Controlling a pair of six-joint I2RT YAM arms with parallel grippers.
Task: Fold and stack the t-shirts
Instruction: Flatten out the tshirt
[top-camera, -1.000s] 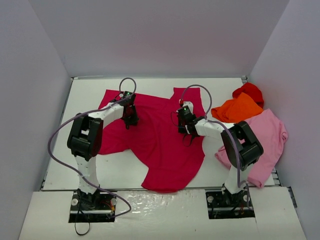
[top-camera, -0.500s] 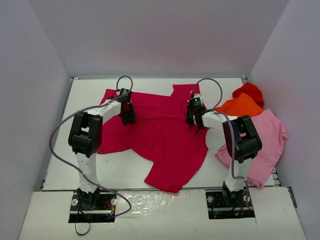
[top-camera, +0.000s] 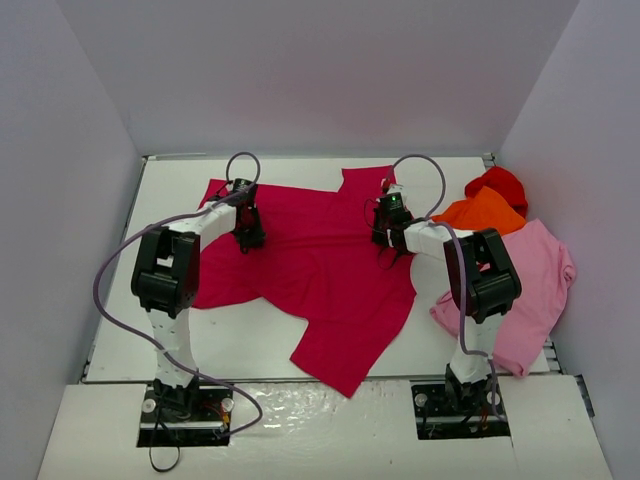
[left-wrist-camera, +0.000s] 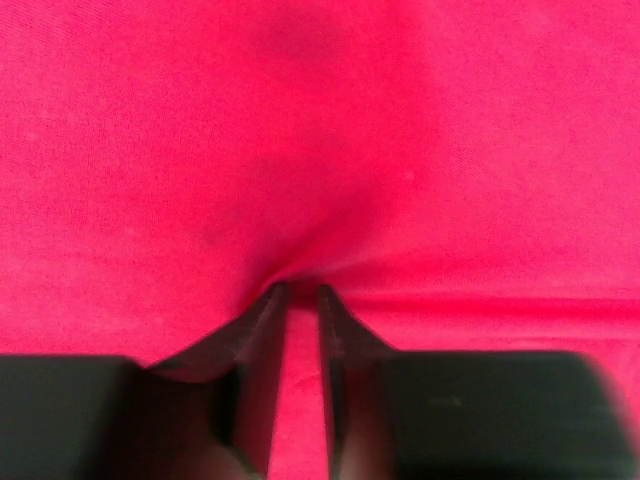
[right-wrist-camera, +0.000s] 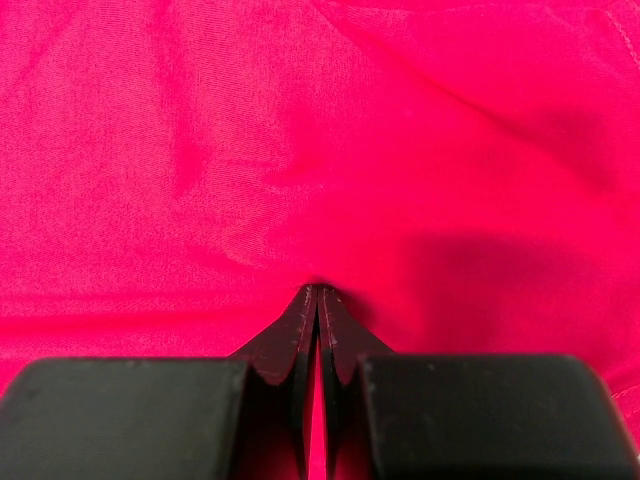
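Note:
The large crimson t-shirt (top-camera: 320, 270) lies spread over the middle of the table, one sleeve toward the near edge. My left gripper (top-camera: 250, 240) sits on its back left part. In the left wrist view the left gripper (left-wrist-camera: 300, 290) has its jaws a narrow gap apart, with crimson cloth (left-wrist-camera: 320, 150) puckered at the tips. My right gripper (top-camera: 386, 240) sits on the shirt's right part. In the right wrist view the right gripper (right-wrist-camera: 317, 288) is shut on a pinch of the crimson cloth (right-wrist-camera: 300, 150).
At the right lie a light pink t-shirt (top-camera: 535, 275), an orange one (top-camera: 480, 215) and a bright red one (top-camera: 497, 182), all crumpled near the right wall. White walls enclose the table on three sides. Purple cables loop above both arms.
Both grippers moved toward the back and apart, dragging the crimson t-shirt flatter and wider. The left jaws, shut before, have parted slightly.

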